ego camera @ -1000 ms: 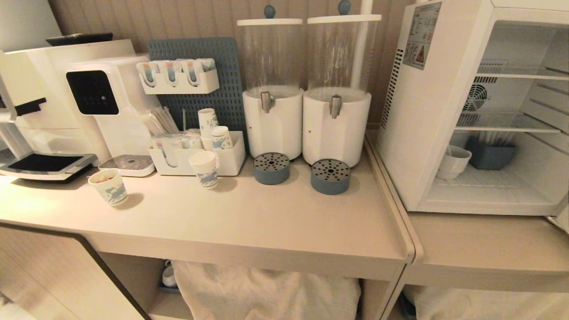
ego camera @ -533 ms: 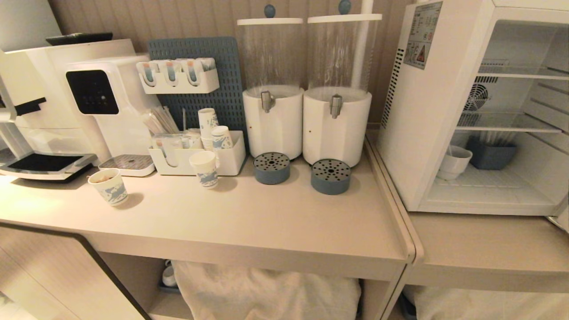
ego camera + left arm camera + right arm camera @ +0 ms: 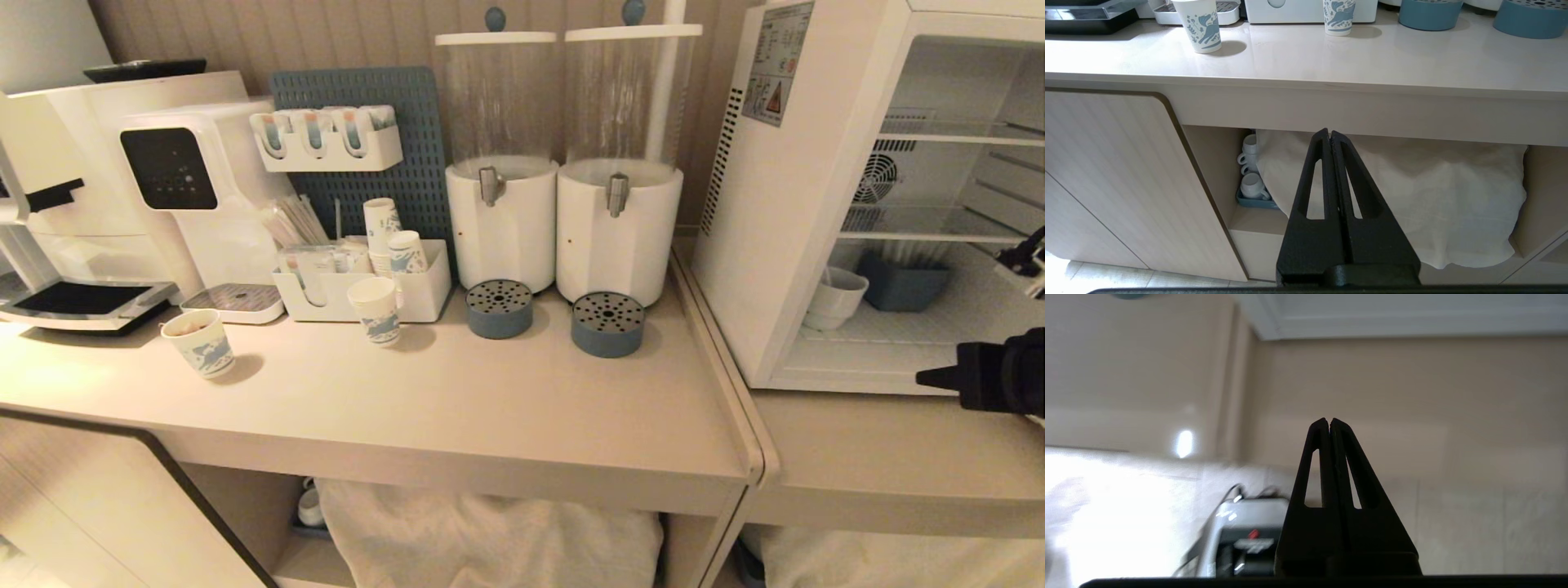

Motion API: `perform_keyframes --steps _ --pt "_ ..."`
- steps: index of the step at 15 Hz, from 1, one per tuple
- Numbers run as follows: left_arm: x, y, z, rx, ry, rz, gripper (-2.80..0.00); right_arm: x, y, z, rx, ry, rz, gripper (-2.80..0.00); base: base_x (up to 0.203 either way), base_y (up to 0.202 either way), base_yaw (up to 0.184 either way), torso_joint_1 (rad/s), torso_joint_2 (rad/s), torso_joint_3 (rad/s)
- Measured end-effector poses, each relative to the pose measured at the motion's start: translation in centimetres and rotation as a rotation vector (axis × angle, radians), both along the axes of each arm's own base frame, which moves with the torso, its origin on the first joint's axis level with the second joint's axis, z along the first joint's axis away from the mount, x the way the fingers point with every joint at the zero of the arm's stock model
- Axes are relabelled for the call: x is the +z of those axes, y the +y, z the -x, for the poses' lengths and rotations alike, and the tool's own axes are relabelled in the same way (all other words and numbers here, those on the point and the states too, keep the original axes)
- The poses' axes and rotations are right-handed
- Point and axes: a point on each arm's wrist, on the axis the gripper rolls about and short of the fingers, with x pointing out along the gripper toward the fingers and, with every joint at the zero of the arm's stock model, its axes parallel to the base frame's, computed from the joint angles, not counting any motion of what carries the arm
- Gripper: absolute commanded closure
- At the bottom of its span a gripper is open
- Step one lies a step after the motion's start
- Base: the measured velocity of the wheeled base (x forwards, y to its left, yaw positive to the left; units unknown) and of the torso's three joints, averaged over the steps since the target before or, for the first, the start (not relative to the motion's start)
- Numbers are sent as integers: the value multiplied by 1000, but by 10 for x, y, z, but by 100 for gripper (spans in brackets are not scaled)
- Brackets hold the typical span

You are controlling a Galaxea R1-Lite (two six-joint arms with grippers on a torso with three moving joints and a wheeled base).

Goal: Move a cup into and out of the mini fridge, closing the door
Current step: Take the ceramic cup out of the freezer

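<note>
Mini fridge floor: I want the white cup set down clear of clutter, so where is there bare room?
Inside the mini fridge, the floor is bare in front of and right of the cup and blue bin. The back-left corner is crowded. The counter in front is also bare.

- Warm, yellowish indoor light fills the head view; the counter (image 3: 457, 400) is evenly lit, brighter toward its left end.
- The 2 paper cups (image 3: 200, 343) throw soft shadows to their right, so light comes from the left and above.
- Inside the mini fridge (image 3: 816, 204) the light looks cooler and whiter than the room.
- Straight edges bow slightly toward the head view's borders.
- In the left wrist view the counter top shows a pale sheen and the picture is sharp.
- The right wrist view is smeared and soft, with a blown-out white patch at one side and a small bright glare spot (image 3: 1184, 443) on the counter.
- The right gripper (image 3: 1329, 421) there is a dark silhouette.
</note>
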Motion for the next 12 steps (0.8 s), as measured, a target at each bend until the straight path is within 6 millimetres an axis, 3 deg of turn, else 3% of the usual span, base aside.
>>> perform_keyframes --steps 5,8,12 --pt "0 0 0 0 -1 2 0 -67 -25 -29 99 -316 1 0 0 0 0 0 0 0" --pt "0 0 0 0 -1 1 0 -69 -56 -40 159 -542 4 0 0 0 0 0 0 0" --pt "0 0 0 0 -2 3 0 -66 -79 -63 173 -485 -53 0 0 0 0 0 0 0"
